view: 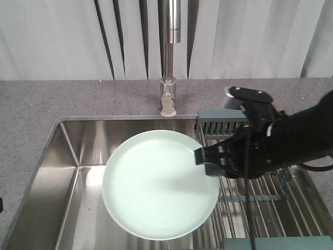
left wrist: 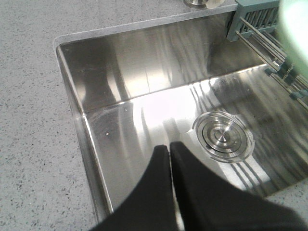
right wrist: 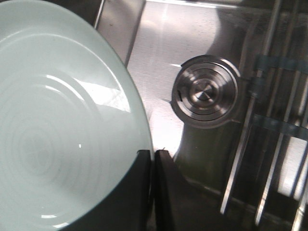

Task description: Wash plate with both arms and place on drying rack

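Observation:
The pale mint-green plate (view: 156,185) hangs level over the steel sink, held by its right rim. My right gripper (view: 204,156) is shut on that rim, and its black-sleeved arm (view: 291,140) reaches in from the right. In the right wrist view the plate (right wrist: 57,125) fills the left side, with my right gripper (right wrist: 153,155) clamped on its edge. My left gripper (left wrist: 171,147) is shut with nothing in it, high over the sink floor and apart from the plate (left wrist: 296,29). The drying rack (view: 260,192) of steel rods lies across the sink's right part, under the right arm.
A steel tap (view: 168,62) stands behind the sink on the grey speckled counter (view: 47,101). The round steel drain (left wrist: 223,136) sits in the sink floor, also the drain (right wrist: 206,91) below the plate's edge. The sink's left wall (view: 60,156) rises steeply.

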